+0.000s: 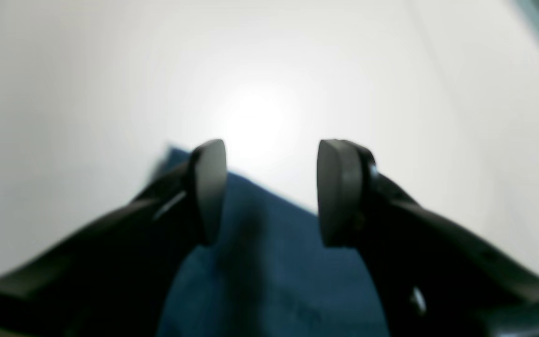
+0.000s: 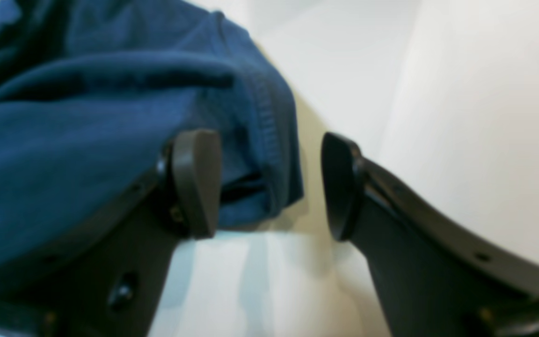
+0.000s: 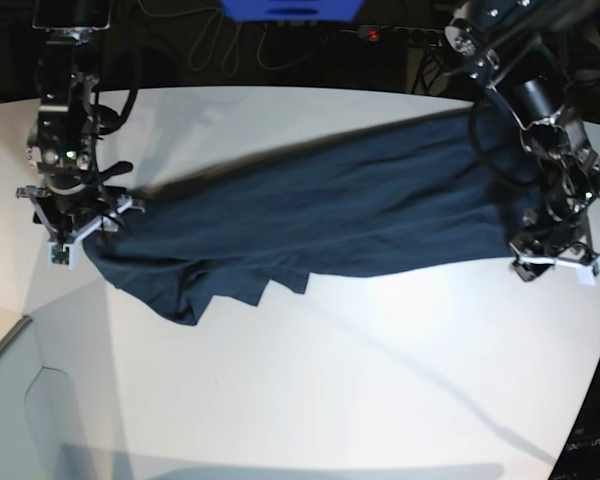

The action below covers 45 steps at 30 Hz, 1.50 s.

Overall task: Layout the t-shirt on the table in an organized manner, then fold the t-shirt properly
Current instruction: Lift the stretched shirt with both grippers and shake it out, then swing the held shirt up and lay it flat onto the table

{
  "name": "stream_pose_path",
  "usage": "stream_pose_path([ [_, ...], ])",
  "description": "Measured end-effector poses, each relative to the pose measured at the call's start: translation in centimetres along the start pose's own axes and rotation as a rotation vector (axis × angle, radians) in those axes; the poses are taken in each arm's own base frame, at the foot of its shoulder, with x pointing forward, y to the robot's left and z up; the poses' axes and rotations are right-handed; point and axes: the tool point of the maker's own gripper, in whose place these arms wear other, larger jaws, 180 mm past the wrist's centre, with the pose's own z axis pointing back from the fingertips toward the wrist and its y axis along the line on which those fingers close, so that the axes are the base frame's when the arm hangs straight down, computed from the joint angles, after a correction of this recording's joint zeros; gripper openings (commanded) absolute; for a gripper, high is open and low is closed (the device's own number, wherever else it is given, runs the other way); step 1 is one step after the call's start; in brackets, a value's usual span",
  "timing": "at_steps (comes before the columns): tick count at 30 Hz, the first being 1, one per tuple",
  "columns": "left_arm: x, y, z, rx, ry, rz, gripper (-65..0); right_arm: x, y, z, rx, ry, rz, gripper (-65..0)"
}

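The t-shirt (image 3: 330, 215) lay stretched across the far half of the table (image 3: 360, 380), a long dark navy band running from the left edge to the far right, w/ a bunched, wrinkled hem sagging toward the near side at left-centre; near half of the tabletop was bare white. Behind the table's far edge: dark cables (image 3: 220, 40) and a blue box (image 3: 290, 8), none touching the cloth. Right gripper (image 2: 269, 185) sat at the shirt's left end, jaws spread, a folded hem edge lying betw. the pads against the left one, nothing pinched. Left gripper (image 1: 272, 192) was at the shirt's right end, jaws apart, hovering over a cloth corner w/o gripping it; arm links stood over the cloth there.
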Motion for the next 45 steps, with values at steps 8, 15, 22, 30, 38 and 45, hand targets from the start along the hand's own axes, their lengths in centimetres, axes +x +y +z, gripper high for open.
stream_pose_path([
  [8, 1.7, 3.6, -0.3, 0.138, -0.027, 0.074, -34.7, 1.1, 0.0, 1.0, 0.001, -0.041, 0.007, -30.2],
  [15, 1.0, 4.5, -0.7, 0.158, 0.011, 0.075, -34.7, 1.1, -0.1, 1.0, 0.0, -0.041, 0.007, -30.2],
  [22, -1.1, 3.8, -1.9, 0.147, 0.078, 0.111, -35.3, 1.4, 0.0, 0.9, 0.001, -0.047, 0.007, -30.2],
  [30, -1.2, 3.9, -1.9, 0.146, 0.079, 0.113, -65.0, 1.5, -0.1, 0.9, -0.001, -0.049, 0.005, -30.2],
  [38, 1.0, 3.0, -1.3, 0.13, 0.029, 0.096, -64.9, 4.0, -0.1, 0.8, -0.004, -0.102, -0.005, -30.2],
  [45, 6.8, 1.0, 2.2, 0.096, -0.119, 0.003, -64.9, 10.5, 4.3, -0.7, 0.159, -0.218, 0.105, -30.1],
])
